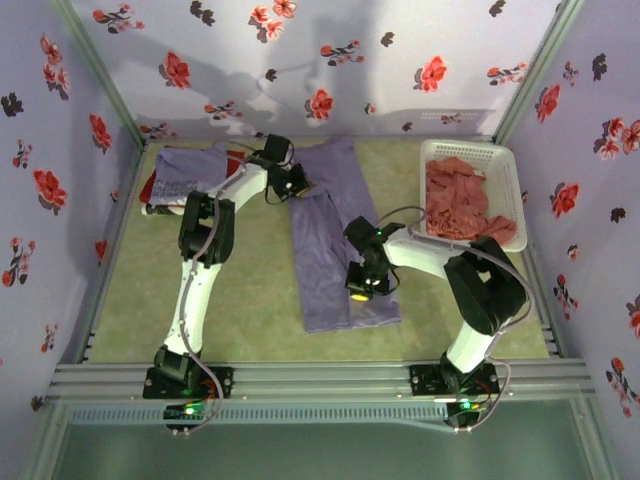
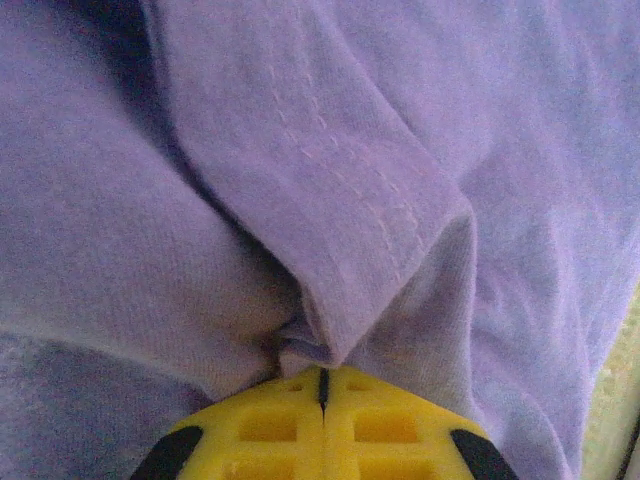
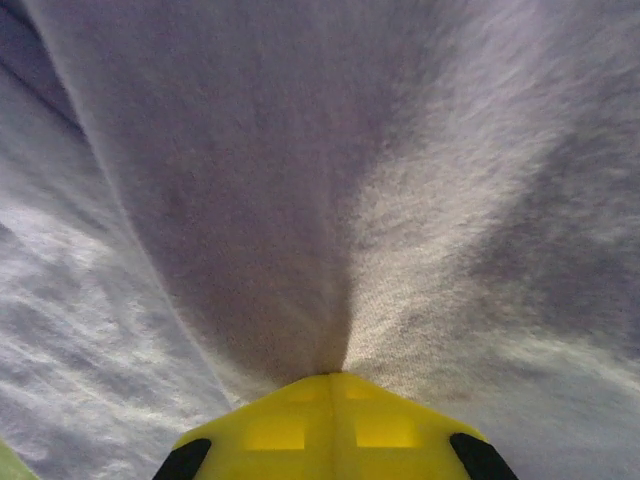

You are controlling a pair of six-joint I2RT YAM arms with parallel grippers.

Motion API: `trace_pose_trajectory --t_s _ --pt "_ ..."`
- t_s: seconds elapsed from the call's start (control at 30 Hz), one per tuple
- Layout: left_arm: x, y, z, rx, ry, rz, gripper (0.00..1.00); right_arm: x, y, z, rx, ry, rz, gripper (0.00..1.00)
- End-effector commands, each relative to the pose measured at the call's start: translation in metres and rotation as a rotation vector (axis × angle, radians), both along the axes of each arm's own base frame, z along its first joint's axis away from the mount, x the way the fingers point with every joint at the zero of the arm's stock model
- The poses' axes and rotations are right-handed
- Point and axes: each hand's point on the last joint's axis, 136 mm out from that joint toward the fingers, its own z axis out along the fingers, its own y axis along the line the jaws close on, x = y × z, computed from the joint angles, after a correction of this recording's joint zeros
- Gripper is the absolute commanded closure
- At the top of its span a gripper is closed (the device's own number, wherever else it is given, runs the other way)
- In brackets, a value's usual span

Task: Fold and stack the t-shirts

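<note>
1. The left gripper (image 2: 322, 388) has its yellow fingers (image 2: 270, 425) pressed together. A folded, stitched hem of the lavender t-shirt (image 2: 330, 200) is pinched at their tips.
2. The right gripper (image 3: 335, 380) is likewise clamped on the same shirt, and the cloth draws into a narrow pucker where the yellow tips meet.
3. The knit is soft and matte, with a double row of stitching along the hem and loose rounded folds on both sides of it.
4. From the top camera, the lavender t-shirt lies in the middle of the table as a long, roughly rectangular strip running from far to near. The left gripper is on its far part and the right gripper on its near right part.
5. It rests on an olive-green mat (image 1: 240, 290) with a fine flat texture, and a ribbed metal rail (image 1: 320, 375) borders the near side.
6. At the far left a folded purple shirt with white lettering (image 1: 190, 172) lies flat, with a red shirt (image 1: 149, 188) showing at its left edge.
7. At the far right stands a white slatted plastic basket (image 1: 468, 146). It is rectangular and holds crumpled salmon-red shirts (image 1: 458, 200).
8. Pale lavender walls (image 1: 300, 60) printed with red and dark flowers enclose the table on three sides.
</note>
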Motion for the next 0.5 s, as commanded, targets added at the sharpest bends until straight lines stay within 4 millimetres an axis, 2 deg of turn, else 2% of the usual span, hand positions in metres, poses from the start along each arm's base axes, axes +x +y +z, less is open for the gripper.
trace_pose_trajectory --t_s 0.0,0.17,0.33,0.4,0.47 --pt "-0.005 0.017 -0.019 0.042 0.075 0.02 1.0 -0.006 0.014 -0.007 0.03 0.042 0.011 0.94" --pt "-0.016 0.023 -0.017 0.059 0.094 -0.008 1.0 -0.015 0.033 -0.017 0.039 0.082 0.044 0.95" --pt "-0.03 0.03 -0.005 0.094 0.087 -0.046 0.98 -0.023 0.062 -0.005 0.078 0.074 0.09 0.95" --pt "-0.034 0.035 0.003 0.108 0.066 -0.05 0.94 -0.025 0.063 -0.002 0.067 0.061 0.099 0.95" --pt "-0.038 0.04 0.011 0.127 0.045 -0.055 0.92 -0.026 0.056 -0.001 0.035 0.048 0.093 0.96"
